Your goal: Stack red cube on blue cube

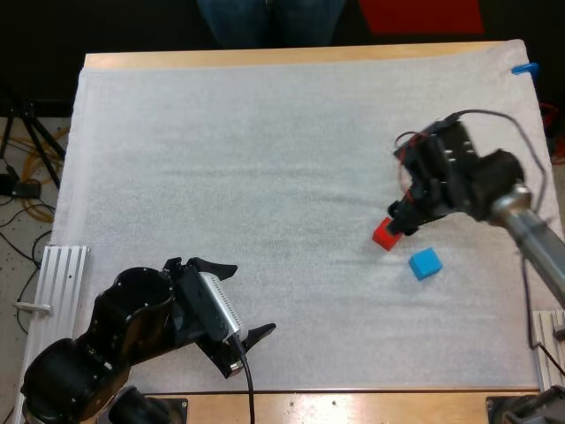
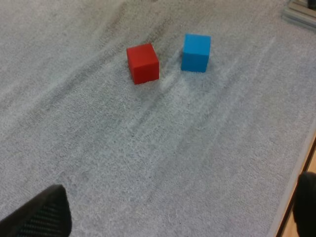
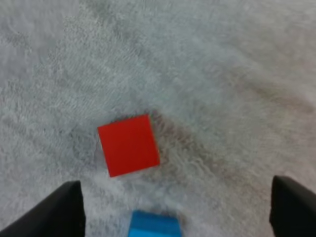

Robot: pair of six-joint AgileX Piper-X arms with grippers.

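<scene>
High view: the red cube (image 1: 384, 235) is seen on the mat (image 1: 265, 177) near the blue cube (image 1: 425, 263), not touched by the right gripper (image 1: 402, 219) above it.
Left wrist view: the left gripper (image 2: 177, 212) is held with fingers apart, far from both cubes.
Right wrist view: the fingers are spread, with nothing clamped.

- A white mat (image 1: 265, 177) is lying over nearly the whole worktop (image 1: 371, 405), and its fuzzy surface is showing faint creases and ripples.
- The wooden worktop is showing as bare strips along the mat's near and far edges.
- A person's legs (image 1: 269, 18), in blue trousers, are showing just beyond the worktop's far side, near its middle.
- A ribbed metal rail (image 1: 60, 283) is lying beside the mat's near left edge, and a second rail (image 1: 549, 340) is sitting at its near right edge.
- A dark tripod (image 1: 31, 132) and orange cables (image 1: 37, 159) are resting on the floor to the left of the worktop.
</scene>
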